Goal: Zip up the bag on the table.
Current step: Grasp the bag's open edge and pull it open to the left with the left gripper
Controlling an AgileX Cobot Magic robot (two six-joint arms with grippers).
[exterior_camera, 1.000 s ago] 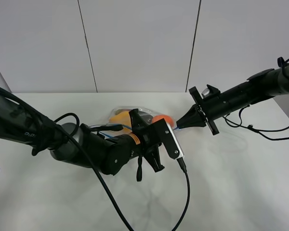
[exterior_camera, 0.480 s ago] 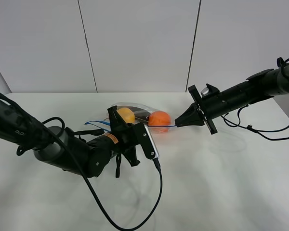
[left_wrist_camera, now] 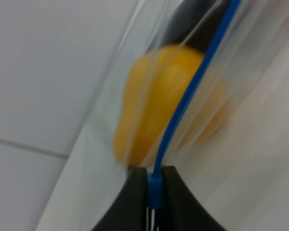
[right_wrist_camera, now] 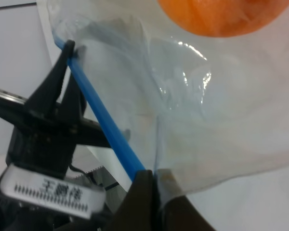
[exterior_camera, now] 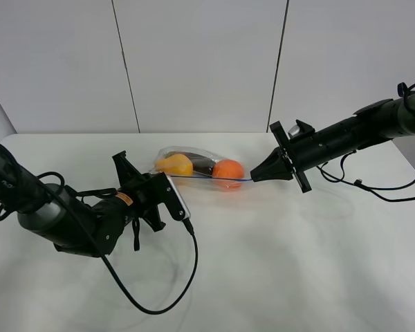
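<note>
Grey wall panels [exterior_camera: 194, 62] back a white bench [exterior_camera: 311, 270] with open surface in front. The zip bag [exterior_camera: 194, 153] sits toward its far middle (pear [exterior_camera: 174, 164], dark item [exterior_camera: 202, 163], orange [exterior_camera: 227, 170] inside). Its blue zip strip [exterior_camera: 214, 180] runs taut between the claws. The left claw [left_wrist_camera: 154, 177] pinches it at the pear end and the right claw [exterior_camera: 256, 178] clamps it at the orange end. Since a second ago the left claw has slid from beside the orange, while the right held.

Clear bag [exterior_camera: 194, 153], edged by a thin blue zip strip [exterior_camera: 207, 178]; inside, yellow pear [exterior_camera: 174, 165], bright orange [exterior_camera: 228, 169], dark item [exterior_camera: 202, 164]. Plain white table [exterior_camera: 318, 263].
</note>
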